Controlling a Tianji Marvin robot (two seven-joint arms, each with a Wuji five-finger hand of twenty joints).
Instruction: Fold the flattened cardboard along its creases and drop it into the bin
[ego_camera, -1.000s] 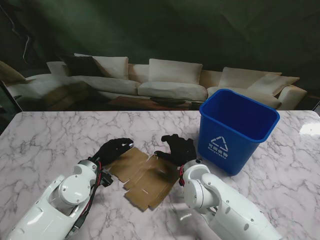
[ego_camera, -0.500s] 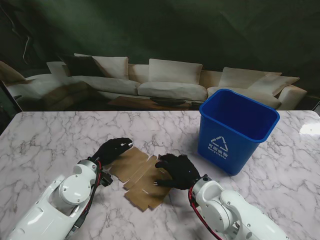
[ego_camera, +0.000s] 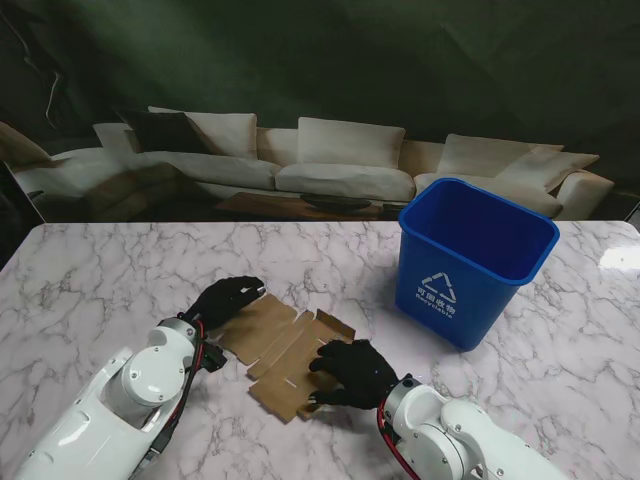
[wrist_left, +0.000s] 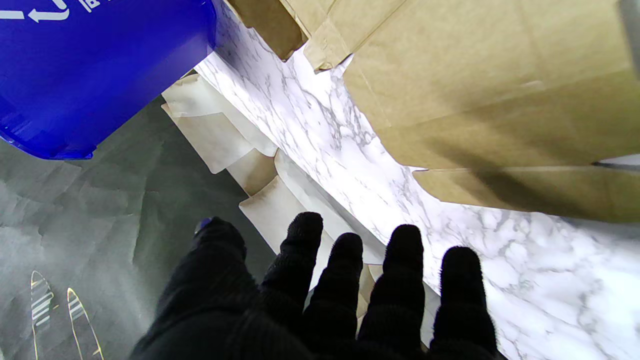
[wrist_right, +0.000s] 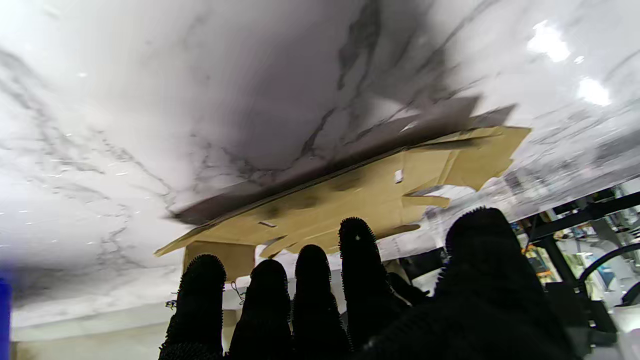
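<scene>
From the stand view, my right hand (ego_camera: 352, 372) covers the near right corner of the flattened cardboard (ego_camera: 285, 345), so I cannot see whether its fingers (ego_camera: 322, 350) pinch that edge or only rest on it. The right wrist view is blurred: the fingers (wrist_right: 356, 250) sit loosely side by side against the sheet (wrist_right: 350, 200), open and holding nothing that I can make out. My left hand (ego_camera: 222, 300) lies at the sheet's far left corner, fingers (wrist_left: 405, 260) slightly apart and holding nothing; in its wrist view they hang just short of the brown edge (wrist_left: 500, 100). The cardboard lies flat on the marble surface (ego_camera: 100, 280) between both hands, its far right flap (ego_camera: 335, 325) slightly raised. The blue bin (ego_camera: 475, 260) stands upright to the right, apart from the sheet, with bare marble between them. There is open room on the left and far side.
</scene>
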